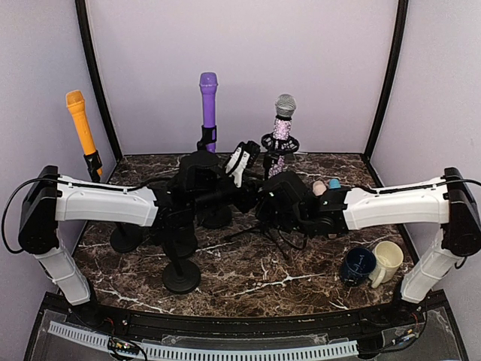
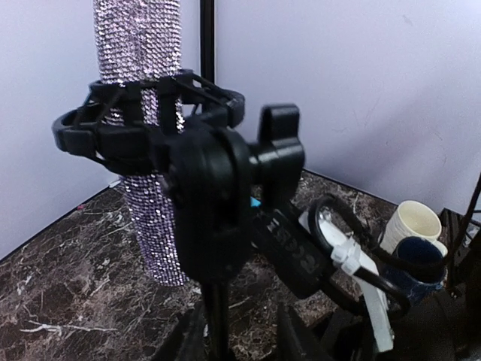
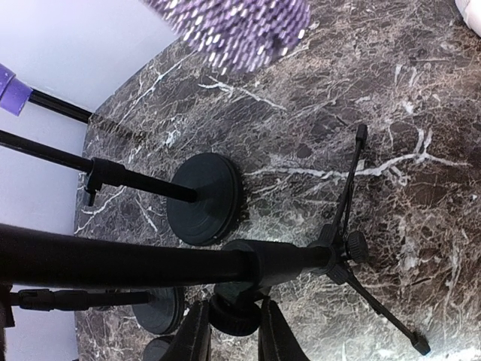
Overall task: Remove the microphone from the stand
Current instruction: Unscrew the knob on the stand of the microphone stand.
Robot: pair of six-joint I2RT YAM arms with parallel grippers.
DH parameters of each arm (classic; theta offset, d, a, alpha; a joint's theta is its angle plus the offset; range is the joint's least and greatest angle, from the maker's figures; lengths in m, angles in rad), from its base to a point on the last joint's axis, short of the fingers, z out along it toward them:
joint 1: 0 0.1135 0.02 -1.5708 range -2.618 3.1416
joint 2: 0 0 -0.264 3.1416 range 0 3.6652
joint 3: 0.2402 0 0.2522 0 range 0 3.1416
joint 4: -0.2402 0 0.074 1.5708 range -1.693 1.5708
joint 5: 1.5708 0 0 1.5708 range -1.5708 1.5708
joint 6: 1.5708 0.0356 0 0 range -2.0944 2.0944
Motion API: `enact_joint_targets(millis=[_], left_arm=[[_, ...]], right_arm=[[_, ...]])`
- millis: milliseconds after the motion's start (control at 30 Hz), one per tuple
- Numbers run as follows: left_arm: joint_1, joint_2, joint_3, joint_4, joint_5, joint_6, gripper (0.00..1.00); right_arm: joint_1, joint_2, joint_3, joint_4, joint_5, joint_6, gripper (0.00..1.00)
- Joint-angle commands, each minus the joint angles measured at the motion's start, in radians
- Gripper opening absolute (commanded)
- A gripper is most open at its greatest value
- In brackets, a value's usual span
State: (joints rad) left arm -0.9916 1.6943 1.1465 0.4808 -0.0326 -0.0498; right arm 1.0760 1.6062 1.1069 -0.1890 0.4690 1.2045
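Note:
A glittery silver microphone (image 1: 284,113) stands upright in a black shock mount (image 1: 279,143) on a tripod stand (image 1: 259,233) at mid-table. In the left wrist view the microphone (image 2: 143,210) passes through the mount (image 2: 150,120), and the stand's pole (image 2: 218,316) runs down between the fingers of my left gripper (image 2: 237,342), which stands open with a gap beside the pole. My right gripper (image 3: 233,335) is lower on the stand, shut on a round black knob (image 3: 234,320) beneath the pole (image 3: 150,259). The microphone's lower end (image 3: 233,26) shows above.
An orange microphone (image 1: 81,124) and a purple microphone (image 1: 208,94) stand on round-based stands (image 1: 181,274) at the left and back. A dark blue mug (image 1: 358,265) and a cream mug (image 1: 388,259) sit at the front right. The tripod's legs (image 3: 353,173) spread over the marble.

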Motion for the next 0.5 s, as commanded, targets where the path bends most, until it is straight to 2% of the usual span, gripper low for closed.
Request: enact_joint_targets(millis=[0, 200, 467], left_arm=[[-0.005, -0.029, 0.008, -0.082, 0.025, -0.019, 0.44], [-0.005, -0.092, -0.011, -0.101, 0.029, -0.027, 0.57], [-0.004, -0.128, -0.006, -0.15, 0.134, -0.067, 0.62]], right_arm=[[-0.011, -0.064, -0.062, 0.113, 0.036, -0.102, 0.0], [-0.017, -0.15, -0.141, 0.184, 0.016, -0.224, 0.0], [-0.042, -0.248, -0.264, 0.373, -0.127, -0.398, 0.0]])
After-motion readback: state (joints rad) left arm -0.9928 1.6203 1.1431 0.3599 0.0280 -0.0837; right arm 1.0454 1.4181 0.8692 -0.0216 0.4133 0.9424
